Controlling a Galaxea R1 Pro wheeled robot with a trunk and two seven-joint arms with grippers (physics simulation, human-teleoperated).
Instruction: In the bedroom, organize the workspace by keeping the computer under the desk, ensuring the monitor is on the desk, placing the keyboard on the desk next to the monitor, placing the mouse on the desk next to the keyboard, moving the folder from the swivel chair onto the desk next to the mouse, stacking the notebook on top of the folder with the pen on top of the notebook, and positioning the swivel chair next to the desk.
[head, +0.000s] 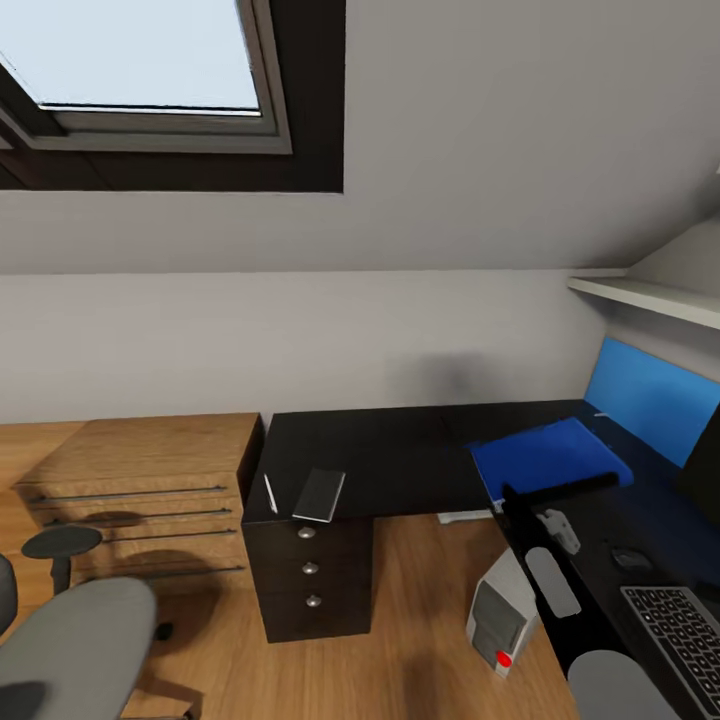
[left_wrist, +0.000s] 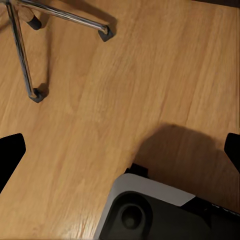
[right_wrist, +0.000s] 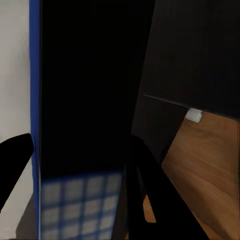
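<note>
The long L-shaped tabletop with the glossy black surface (head: 400, 450) is being faced from the head view; the flat bright blue folder (head: 550, 455) is being held over it in the corner, near the blue back panel (head: 650, 395), and seems to be meant to be put there so that the stack can be built on it. The thin dark grey notebook (head: 320, 493) and the slim silvery-white pen (head: 270, 493) are being left side by side, apart from each other, at the far end above the black three-drawer unit (head: 308, 570), well apart from the folder; both are judged to be waiting to be carried across. The light grey tower computer with the red dot (head: 500, 615) is being kept on the floor under the tabletop, as asked.

The left pincer (left_wrist: 120, 150) is being held wide and empty over the light wood plank floor (left_wrist: 125, 75), near the chrome chair base (left_wrist: 22, 55). The right pincer (head: 560, 487) is being held at the folder; whether it is spread or closed cannot be told, since in its wrist view its dark shapes are merging with the dark surface behind.

The silver-grey keyboard with black keys (head: 680, 630) and the black monitor (head: 705, 450) are being cut off by the edge of the head view; the grey upholstered swivel chair (head: 70, 640) is being shown in part only.
</note>
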